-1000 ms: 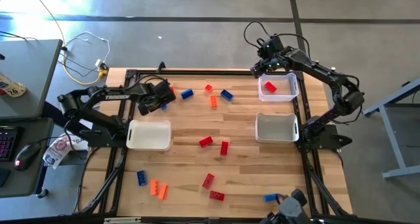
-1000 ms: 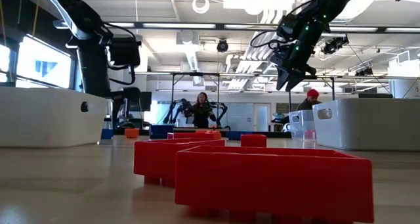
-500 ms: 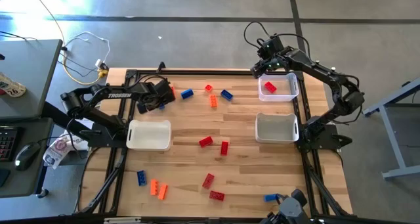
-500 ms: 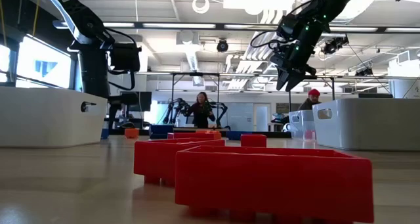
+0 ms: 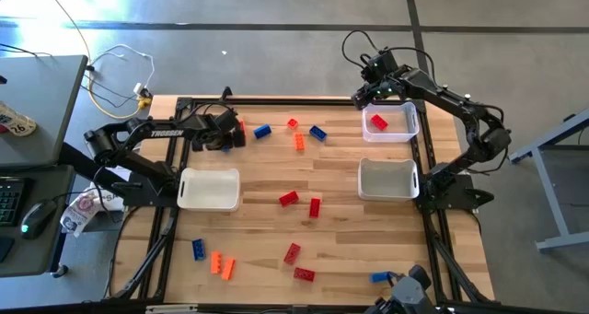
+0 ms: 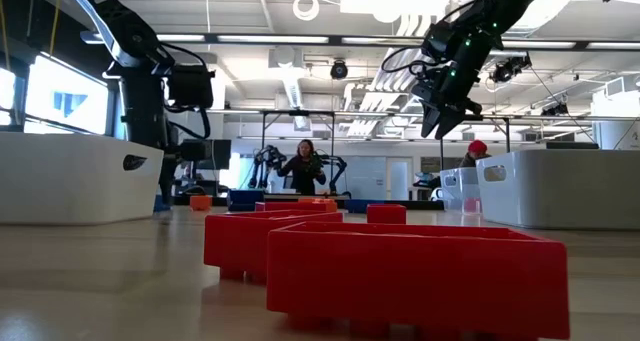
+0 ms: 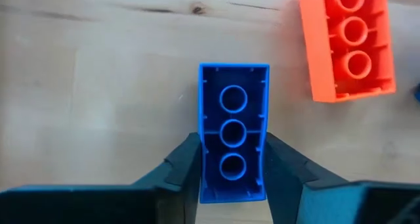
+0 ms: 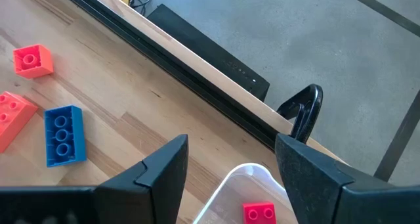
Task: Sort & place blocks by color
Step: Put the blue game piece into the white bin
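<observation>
In the left wrist view a blue block [image 7: 233, 129] stands between the fingers of my left gripper [image 7: 233, 152], hollow underside facing the camera, with an orange block [image 7: 348, 40] lying beside it on the wood. This gripper [image 5: 227, 136] is at the table's far left. My right gripper [image 8: 230, 178] hangs open above the clear bin [image 5: 401, 130] at the far right, which holds a red block [image 5: 379, 122]. Other red, orange and blue blocks lie scattered across the table [image 5: 267, 176]. My left gripper pinches the blue block between its two fingers, one on each long side [image 7: 205, 152], near the end closest to the wrist. The fingers come from above, pointing down, and lie across the block. Whether the block rests on the table or is lifted, I cannot tell.
A white bin [image 5: 209, 188] sits at the left and another white bin [image 5: 387, 178] at the right, nearer than the clear one. Blocks lie at the far middle [image 5: 300, 141], the centre [image 5: 289, 198] and the near edge [image 5: 217, 261]. A person stands in the room behind [image 6: 303, 166].
My left gripper has turned a little, nearly in place, and closed on the blue block. My right arm has kept still.
</observation>
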`<state>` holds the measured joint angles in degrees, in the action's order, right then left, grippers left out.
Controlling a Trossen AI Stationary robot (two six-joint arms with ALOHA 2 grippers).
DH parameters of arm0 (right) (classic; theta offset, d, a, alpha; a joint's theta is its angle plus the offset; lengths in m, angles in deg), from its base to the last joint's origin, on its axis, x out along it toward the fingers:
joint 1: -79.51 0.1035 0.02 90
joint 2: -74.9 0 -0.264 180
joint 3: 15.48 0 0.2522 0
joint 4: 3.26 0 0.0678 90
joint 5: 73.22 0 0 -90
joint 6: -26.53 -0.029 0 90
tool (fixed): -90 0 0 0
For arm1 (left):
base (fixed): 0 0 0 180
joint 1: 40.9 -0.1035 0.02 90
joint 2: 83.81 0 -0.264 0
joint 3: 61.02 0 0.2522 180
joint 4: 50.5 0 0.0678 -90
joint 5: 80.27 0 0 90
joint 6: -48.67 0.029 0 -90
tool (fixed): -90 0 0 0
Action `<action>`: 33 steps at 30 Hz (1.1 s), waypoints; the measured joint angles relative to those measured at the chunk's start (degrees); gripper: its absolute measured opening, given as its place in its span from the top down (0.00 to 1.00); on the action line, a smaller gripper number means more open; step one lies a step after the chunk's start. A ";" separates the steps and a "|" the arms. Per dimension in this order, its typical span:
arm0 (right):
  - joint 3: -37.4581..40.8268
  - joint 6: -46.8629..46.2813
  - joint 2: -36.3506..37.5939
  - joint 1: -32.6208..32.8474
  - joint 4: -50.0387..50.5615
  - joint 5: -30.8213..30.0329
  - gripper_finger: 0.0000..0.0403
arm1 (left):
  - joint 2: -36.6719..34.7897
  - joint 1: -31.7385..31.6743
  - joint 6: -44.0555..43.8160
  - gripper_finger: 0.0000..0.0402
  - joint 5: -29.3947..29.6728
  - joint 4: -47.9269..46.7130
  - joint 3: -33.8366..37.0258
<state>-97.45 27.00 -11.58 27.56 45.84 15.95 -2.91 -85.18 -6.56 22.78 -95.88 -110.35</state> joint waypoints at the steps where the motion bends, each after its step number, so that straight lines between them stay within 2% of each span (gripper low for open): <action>1: 0.01 -0.04 0.00 0.00 0.01 0.02 0.46 | 0.00 0.01 1.45 0.74 0.45 0.01 0.00; 8: 0.02 -3.90 0.00 -0.02 0.92 3.03 0.46 | -2.72 -0.02 10.57 0.74 2.89 -0.28 0.17; 16: 0.02 -5.56 -0.02 2.75 1.77 11.94 0.46 | -10.16 0.74 17.64 0.74 2.59 -0.28 0.17; 21: 0.02 -5.65 -0.02 7.77 1.34 16.19 0.46 | -15.79 2.29 21.25 0.73 -1.02 -0.33 0.17; 33: 0.02 -13.93 -0.02 23.46 -9.74 16.48 0.46 | -28.94 10.18 25.47 0.74 -5.31 -7.72 0.15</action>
<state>-97.43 13.07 -11.60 51.02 36.10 32.43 -31.85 -75.00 18.91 17.48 -103.60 -110.20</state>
